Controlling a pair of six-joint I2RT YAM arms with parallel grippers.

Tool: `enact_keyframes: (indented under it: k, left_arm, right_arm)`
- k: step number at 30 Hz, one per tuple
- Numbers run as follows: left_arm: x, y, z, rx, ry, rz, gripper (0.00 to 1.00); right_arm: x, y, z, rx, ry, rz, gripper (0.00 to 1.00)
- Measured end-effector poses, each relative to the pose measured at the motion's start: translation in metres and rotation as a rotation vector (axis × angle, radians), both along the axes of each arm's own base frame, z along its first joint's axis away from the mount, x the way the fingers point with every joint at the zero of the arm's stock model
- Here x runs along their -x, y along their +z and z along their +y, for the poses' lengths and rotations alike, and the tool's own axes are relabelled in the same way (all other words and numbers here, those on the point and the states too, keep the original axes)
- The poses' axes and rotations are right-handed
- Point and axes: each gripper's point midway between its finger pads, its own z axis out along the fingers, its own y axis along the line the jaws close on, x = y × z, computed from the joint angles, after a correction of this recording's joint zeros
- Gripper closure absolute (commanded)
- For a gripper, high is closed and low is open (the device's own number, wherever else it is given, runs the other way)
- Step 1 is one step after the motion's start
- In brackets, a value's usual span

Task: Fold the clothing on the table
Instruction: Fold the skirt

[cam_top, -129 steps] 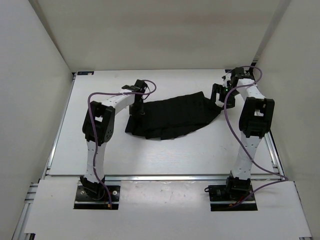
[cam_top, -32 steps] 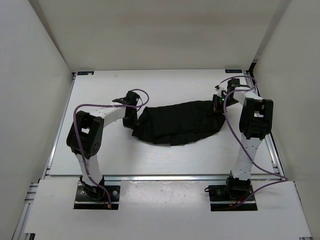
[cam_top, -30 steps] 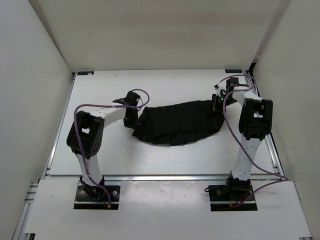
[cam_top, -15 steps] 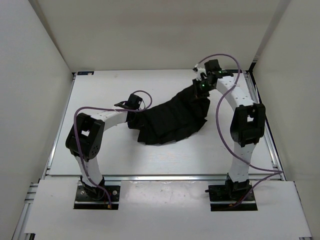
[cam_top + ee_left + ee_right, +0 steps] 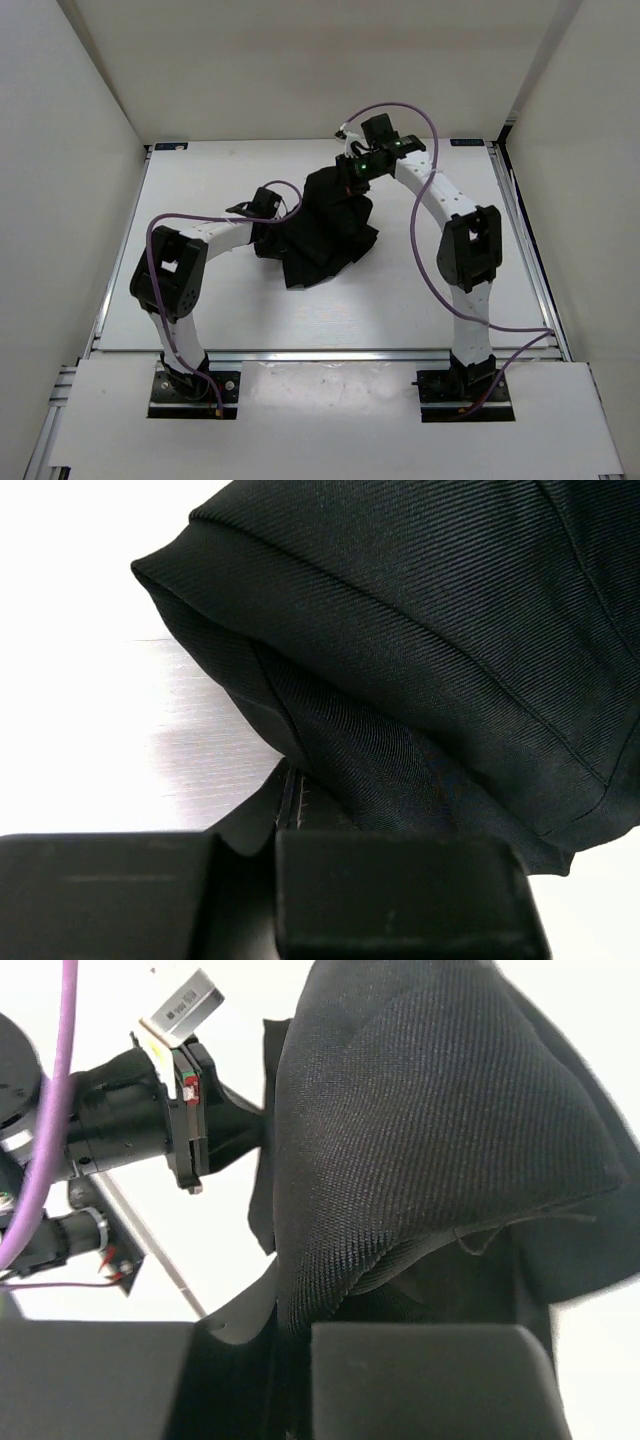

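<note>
Near edge first, from overhead: 2 arm bases at the bottom, and the white table (image 5: pixel 200 300) running away from them. The left arm (image 5: pixel 195 240) hooks in low, with the left gripper (image 5: pixel 266 228) right at the near-left edge of the clothing (image 5: pixel 325 235). From up here it's black on black and I can't separate the jaws. On the left wrist view it's clearer: the 2 fingers (image 5: pixel 400 890) are closed together with a thin flap of the fabric pinched in the seam between them, and a folded, ribbed edge bulges just beyond. The garment is bunched into a narrow heap around mid-table, its near end lying on the surface. Its far end is drawn up to the right gripper (image 5: pixel 352 183), which reaches over from the far side. On the right wrist view, cloth drapes across the fingers (image 5: pixel 420 1380) and drops into the narrow gap, so those jaws are clamped on it too, though the tips are buried. The purple cable (image 5: pixel 425 220) loops along the right arm (image 5: pixel 465 250). How much fabric lies doubled underneath, I can't tell.
</note>
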Motion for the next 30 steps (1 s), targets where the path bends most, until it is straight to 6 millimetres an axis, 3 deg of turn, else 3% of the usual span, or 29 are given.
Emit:
enact_keyframes:
  k: [7,10,12,14,15,17,20,23,25,27,28,30]
  left_arm:
    - [0.001,0.000,0.003,0.018,0.006,-0.007,1.00]
    - [0.004,0.000,0.005,0.020,0.007,-0.007,1.00]
    - [0.006,0.000,0.009,0.020,0.014,-0.002,1.00]
    - [0.008,0.000,0.013,0.021,0.020,0.001,1.00]
    - [0.009,0.000,0.015,0.022,0.025,0.003,1.00]
    - [0.011,0.001,0.022,0.019,0.037,0.010,1.00]
    - [0.015,0.001,0.038,0.000,0.060,0.029,1.00]
    - [0.017,0.007,0.060,-0.028,0.097,0.038,1.00]
    - [0.016,0.019,0.077,-0.055,0.130,0.017,1.00]
    - [0.015,0.036,0.093,-0.084,0.163,-0.018,1.00]
    - [0.014,0.044,0.099,-0.093,0.173,-0.033,1.00]
    - [0.011,0.064,0.104,-0.086,0.183,-0.066,1.00]
  right_arm:
    - [0.016,-0.038,0.037,-0.081,0.062,0.146,0.99]
    - [0.021,-0.045,0.053,-0.124,0.078,0.190,0.74]
    - [0.022,-0.048,0.063,-0.170,0.095,0.223,0.47]
    - [0.025,-0.048,0.072,-0.226,0.115,0.262,0.28]
    - [0.027,-0.049,0.075,-0.251,0.123,0.283,0.23]
    - [0.033,-0.050,0.077,-0.293,0.139,0.316,0.23]
    - [0.041,-0.044,0.074,-0.341,0.146,0.333,0.29]
    - [0.048,-0.020,0.061,-0.379,0.126,0.317,0.39]
    - [0.045,0.006,0.044,-0.410,0.102,0.263,0.57]
    - [0.035,0.032,0.024,-0.439,0.070,0.193,0.91]
    - [0.029,0.043,0.016,-0.454,0.058,0.156,0.99]
    - [0.015,0.057,0.000,-0.476,0.026,0.107,1.00]
